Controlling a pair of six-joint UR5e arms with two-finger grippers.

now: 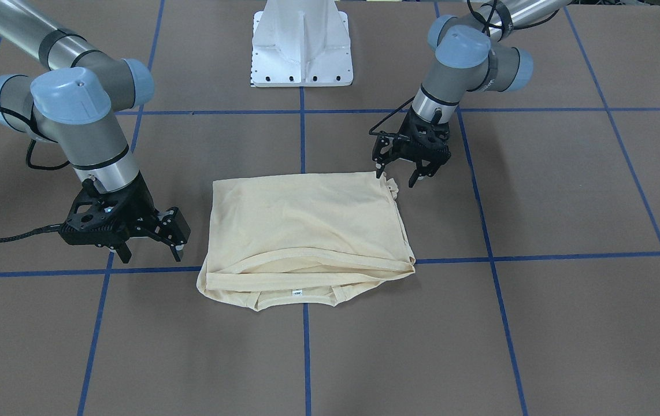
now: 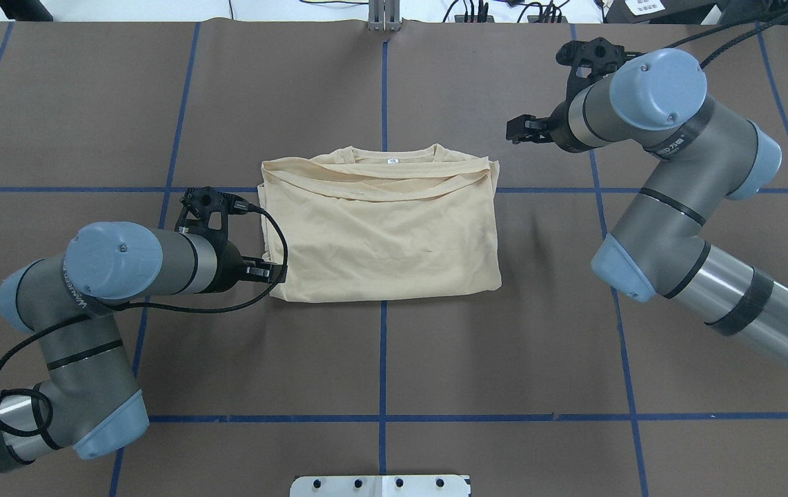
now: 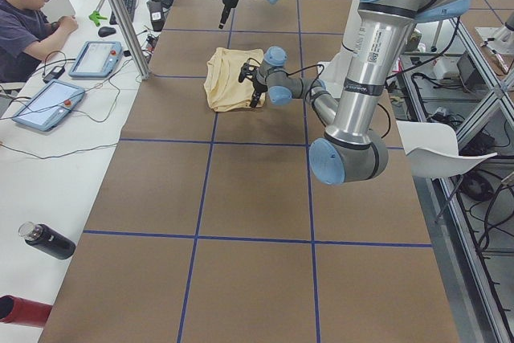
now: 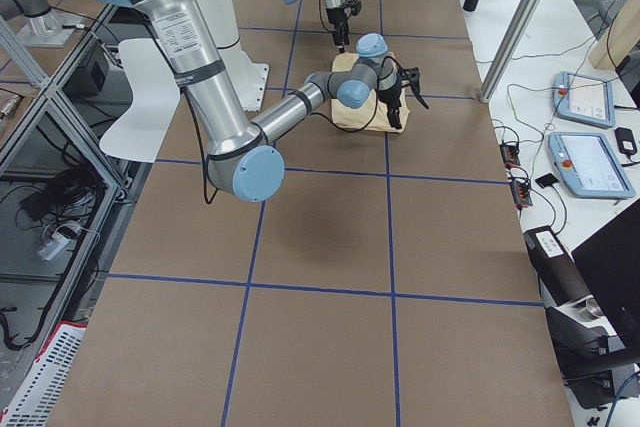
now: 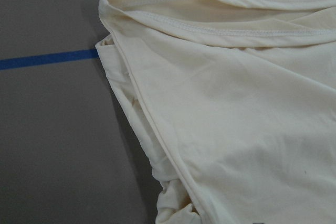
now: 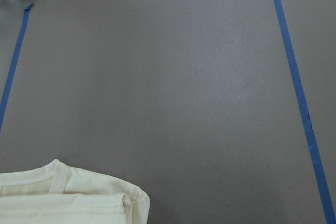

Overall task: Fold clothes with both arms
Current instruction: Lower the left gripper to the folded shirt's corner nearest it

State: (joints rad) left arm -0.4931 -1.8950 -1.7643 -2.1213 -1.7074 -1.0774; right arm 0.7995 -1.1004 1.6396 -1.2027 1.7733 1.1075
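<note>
A pale cream T-shirt (image 2: 380,235) is lying folded into a rough rectangle at the middle of the tabletop (image 2: 504,359). Its ribbed collar and small white neck label (image 2: 392,160) are facing the edge opposite the robot. The fabric is looking thin and matte, sagging in soft creases. The table's flat brown surface is being crossed by a grid of blue tape lines (image 2: 383,359).

The left gripper (image 1: 397,177) is hanging with its black fingers spread and released. It is poised just at the bunched shirt corner on the robot's edge, toward the table's left end. The right gripper (image 1: 151,253) is also standing released, jaws apart. It is hovering beside the opposite corner, toward the right end, without touching cloth.

The front-facing camera is showing both sets of fingers splayed, while the overhead view is hiding much of them under the silver tubes and light blue joint caps. The left wrist camera alone is revealing the stitched hem (image 5: 236,30) and the stacked layers along the shirt's side. The right wrist camera is catching only one rounded corner of cloth against bare brown board. The white metal pedestal (image 1: 302,46), bolted at the robot's edge, is showing only in part even from the front. The left-end camera alone is taking in a seated operator (image 3: 24,22).
</note>
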